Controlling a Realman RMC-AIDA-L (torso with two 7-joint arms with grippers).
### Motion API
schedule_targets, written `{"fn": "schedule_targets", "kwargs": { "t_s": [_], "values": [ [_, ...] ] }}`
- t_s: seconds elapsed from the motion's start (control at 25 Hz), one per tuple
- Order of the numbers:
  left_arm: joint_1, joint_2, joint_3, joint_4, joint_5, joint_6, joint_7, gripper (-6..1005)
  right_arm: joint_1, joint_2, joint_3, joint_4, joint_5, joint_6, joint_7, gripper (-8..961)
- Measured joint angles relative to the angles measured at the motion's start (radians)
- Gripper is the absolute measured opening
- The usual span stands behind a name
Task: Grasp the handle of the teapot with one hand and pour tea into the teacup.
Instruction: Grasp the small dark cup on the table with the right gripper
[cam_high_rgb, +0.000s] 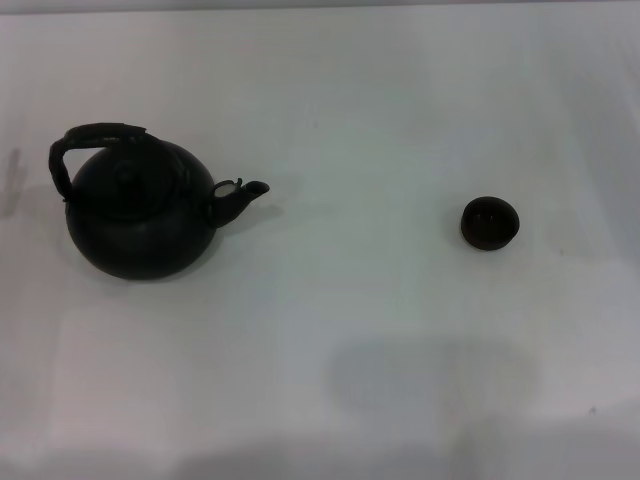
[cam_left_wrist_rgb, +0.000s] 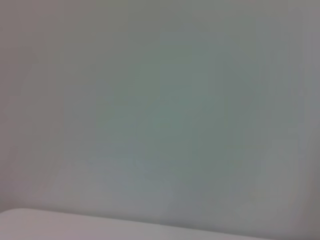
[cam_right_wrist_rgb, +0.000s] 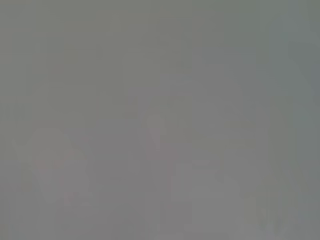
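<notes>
Nearest the head camera lay a bare stretch of white tabletop (cam_high_rgb: 320, 330), crossed by a faint grey shadow patch near its front edge. Farther back, on the robot's left side, stood the teapot (cam_high_rgb: 140, 215), a large round matte black pot sitting upright. Its handle (cam_high_rgb: 95, 140), a dark arched hoop with a rough wrapped surface, rose over the top of the body and leaned toward the far left. A short spout pointed to the robot's right, toward the cup, with a pale spot at its base.

Well apart from the pot, on the robot's right side, sat the teacup (cam_high_rgb: 490, 222), a tiny squat black cup without a handle, upright, its mouth facing up. Whether it held any liquid could not be told, since its inside looked uniformly dark.

Neither claw appeared in the head view, and both wrist views showed only a plain, featureless grey-green surface, so how far either claw stood open could not be told. Nothing touched the pot or the cup.
</notes>
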Motion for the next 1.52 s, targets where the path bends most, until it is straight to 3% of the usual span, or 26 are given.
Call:
{"fn": "schedule_targets", "kwargs": {
  "t_s": [1.52],
  "values": [
    [0.001,-0.002,0.003,0.0,0.012,-0.011,-0.008,728,0.001,-0.003,-0.011,-0.005,-0.006,-0.008,0.0,840]
  ]
}}
